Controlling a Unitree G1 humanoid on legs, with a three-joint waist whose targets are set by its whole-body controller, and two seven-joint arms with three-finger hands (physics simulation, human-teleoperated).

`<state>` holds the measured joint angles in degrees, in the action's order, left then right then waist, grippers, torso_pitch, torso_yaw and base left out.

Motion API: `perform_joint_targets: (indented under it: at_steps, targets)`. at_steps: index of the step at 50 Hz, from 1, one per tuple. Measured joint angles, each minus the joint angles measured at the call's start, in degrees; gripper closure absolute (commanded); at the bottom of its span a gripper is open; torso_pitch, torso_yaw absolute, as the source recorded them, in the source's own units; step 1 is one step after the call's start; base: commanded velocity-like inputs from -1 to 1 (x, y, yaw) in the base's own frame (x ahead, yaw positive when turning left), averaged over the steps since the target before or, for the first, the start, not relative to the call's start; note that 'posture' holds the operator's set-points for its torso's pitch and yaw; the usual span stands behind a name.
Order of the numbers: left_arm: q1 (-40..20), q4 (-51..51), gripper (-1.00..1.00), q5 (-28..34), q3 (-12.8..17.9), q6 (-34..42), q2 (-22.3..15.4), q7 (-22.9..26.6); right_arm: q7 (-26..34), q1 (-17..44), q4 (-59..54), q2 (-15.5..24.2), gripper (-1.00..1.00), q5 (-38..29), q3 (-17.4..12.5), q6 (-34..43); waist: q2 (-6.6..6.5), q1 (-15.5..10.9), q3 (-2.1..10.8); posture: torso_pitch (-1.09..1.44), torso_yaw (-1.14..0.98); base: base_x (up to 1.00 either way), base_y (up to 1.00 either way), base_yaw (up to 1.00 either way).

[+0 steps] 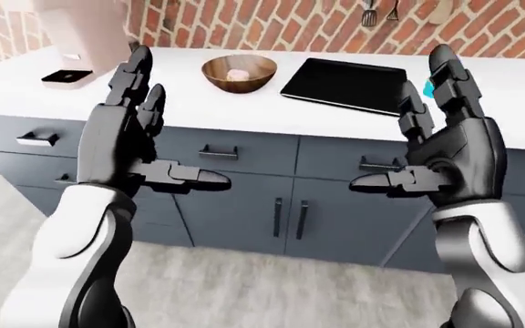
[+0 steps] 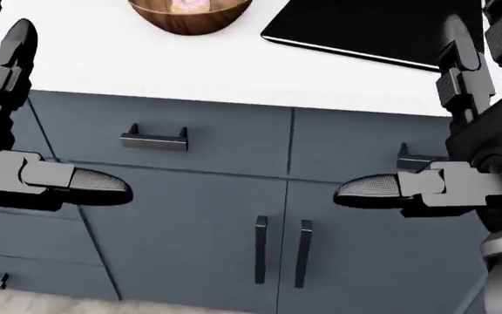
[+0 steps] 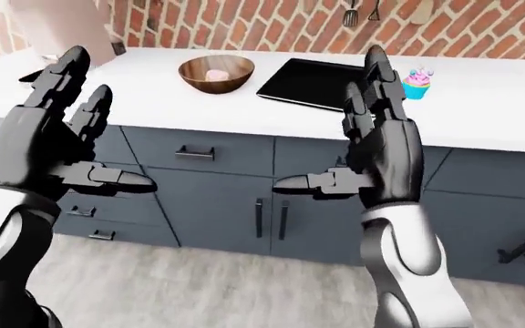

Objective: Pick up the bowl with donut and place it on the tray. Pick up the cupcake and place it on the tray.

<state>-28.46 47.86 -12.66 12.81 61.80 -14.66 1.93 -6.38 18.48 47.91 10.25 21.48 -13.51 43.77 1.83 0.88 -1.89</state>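
A wooden bowl (image 1: 239, 72) with a pink donut (image 1: 237, 74) in it stands on the white counter (image 1: 198, 102). Just right of it lies the flat black tray (image 1: 349, 83). A cupcake (image 3: 416, 83) with a blue wrapper and pink icing stands right of the tray. My left hand (image 1: 182, 130) and right hand (image 1: 397, 123) are both raised, open and empty, palms facing each other. They are short of the counter's near edge, over the cabinet fronts. In the head view the bowl (image 2: 190, 13) and tray (image 2: 373, 29) show at the top.
Blue-grey cabinets (image 1: 244, 205) with dark handles run under the counter. A pale appliance (image 1: 75, 27) and a small black-topped block (image 1: 66, 77) stand at the counter's left. Utensils (image 1: 378, 10) hang on the brick wall. Grey floor lies below.
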Motion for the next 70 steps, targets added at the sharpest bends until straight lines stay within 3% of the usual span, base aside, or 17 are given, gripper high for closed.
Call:
perform_joint_targets:
  at_steps: [3, 4, 8, 12, 14, 17, 19, 22, 27, 30, 33, 38, 42, 47, 56, 64, 70]
  targets:
    - [-0.76, 0.41, -1.00, -0.29, 0.15, -0.59, -0.19, 0.13, -0.23, 0.53, 0.51, 0.56, -1.00, 0.74, -0.48, -0.17, -1.49, 0.65, 0.90, 0.00, 0.00, 0.67, -0.03, 0.00]
    - [-0.86, 0.36, -1.00, -0.38, 0.26, -0.74, -0.22, 0.15, -0.42, 0.81, 0.60, 0.76, -1.00, 0.98, -0.73, -0.11, -3.10, 0.12, 1.01, 0.00, 0.00, 0.30, -0.03, 0.00]
    - [0.83, -1.39, -1.00, -0.35, 1.67, 0.81, -0.55, -0.26, -0.79, -0.02, -0.50, 0.57, -1.00, 2.45, 0.23, 1.17, -6.26, -1.79, -2.26, 0.00, 0.00, 0.03, 0.00, 0.00]
    - [-0.10, -0.52, -1.00, -1.04, 2.26, 1.32, -1.11, -0.47, -1.30, -0.16, -0.50, 0.84, -1.00, 2.95, -0.53, 1.60, -3.62, -1.16, -3.14, 0.00, 0.00, 0.00, -0.04, 0.00]
    - [0.27, -0.17, -1.00, -1.58, 2.66, 1.18, -1.35, -0.56, -1.55, -0.01, -0.10, 0.87, -1.00, 3.47, -0.66, 1.63, -2.22, -0.94, -2.24, 0.00, 0.00, 0.00, 0.00, -0.41]
    - [-0.30, -0.34, -1.00, -1.85, 3.16, 1.05, -1.70, -1.04, -1.66, 0.77, 0.52, 1.24, -1.00, 4.44, -0.63, 1.16, 1.78, 1.27, -1.87, 0.00, 0.00, 0.00, 0.00, -0.75]
    - [0.14, -0.51, -1.00, -2.33, 2.37, 0.92, -1.12, -1.09, -1.90, 0.37, 0.09, 1.59, -1.00, 4.88, -1.36, 1.10, 1.78, 1.85, -2.20, 0.00, 0.00, 0.00, 0.00, -0.81]
    - [0.55, -1.04, -1.00, -3.28, 2.06, 1.08, -1.52, -0.74, -2.55, 0.15, 0.14, 1.78, -1.00, 4.98, -1.73, 1.34, 1.11, 2.55, -0.42, 0.00, 0.00, 0.00, -0.07, -0.47]
    - [-0.82, 1.43, -1.00, -4.63, 4.04, 1.31, -2.59, -1.13, -2.09, 0.19, 1.24, 2.17, -1.00, 3.86, -1.05, -0.43, -1.18, 1.72, -1.41, 0.00, 0.00, 0.00, 0.00, 0.00]
    - [-1.37, 1.62, -1.00, -5.48, 4.96, 1.54, -3.31, -1.76, -1.71, 0.52, 0.85, 2.10, -1.00, 3.73, -1.07, -0.28, -3.53, 1.59, -0.61, 0.00, 0.00, 0.00, 0.00, 0.00]
    - [-0.39, 1.06, -1.00, -5.95, 5.57, 2.13, -3.71, -2.55, -1.42, 0.06, 0.80, 1.30, -1.00, 4.51, -0.48, 0.21, -2.23, 0.10, -0.71, 0.00, 0.00, 0.00, -0.09, 0.00]
    - [-0.34, 0.35, -1.00, -6.34, 7.05, 3.92, -4.48, -3.91, -0.90, 0.23, 0.52, 1.42, -1.00, 6.22, 0.48, 1.27, -3.12, -0.99, 0.93, 0.00, 0.00, 0.00, 0.00, -0.62]
    - [-1.68, 1.86, -1.00, -8.28, 6.02, 1.80, -4.95, -3.62, -1.62, 0.47, 2.43, 2.22, -1.00, 5.31, -1.86, -1.32, -0.57, -1.12, 0.54, 0.00, 0.00, 0.00, 0.00, 0.00]
    - [-0.68, 0.53, -1.00, -9.96, 6.08, 3.37, -5.15, -3.55, -1.60, -0.04, 0.04, 2.38, -1.00, 4.83, -1.13, -0.20, -1.34, -1.31, -0.98, 0.00, 0.00, 0.00, 0.00, 0.00]
    - [0.34, 3.74, -1.00, -13.74, 10.69, 3.74, -7.09, -5.70, -2.64, 5.98, 4.11, 7.04, -1.00, 7.24, -3.49, 5.16, -1.42, -1.39, -0.49, 0.00, 0.00, 0.00, 0.00, 0.00]
    - [2.11, 4.24, -1.00, -17.50, 11.37, 3.21, -8.41, -7.52, 2.83, 20.40, -2.41, 13.09, -1.00, -6.77, 8.72, 10.56, -1.73, -1.08, -1.10, 0.00, 0.00, 0.00, 0.00, 0.00]
    - [2.21, 4.03, -1.00, -18.45, 11.32, 2.86, -8.93, -8.57, 15.79, 25.87, -9.75, 8.13, -1.00, -30.01, 17.80, 7.49, -1.82, -1.25, -1.74, 0.00, 0.00, 0.00, 0.00, 0.00]
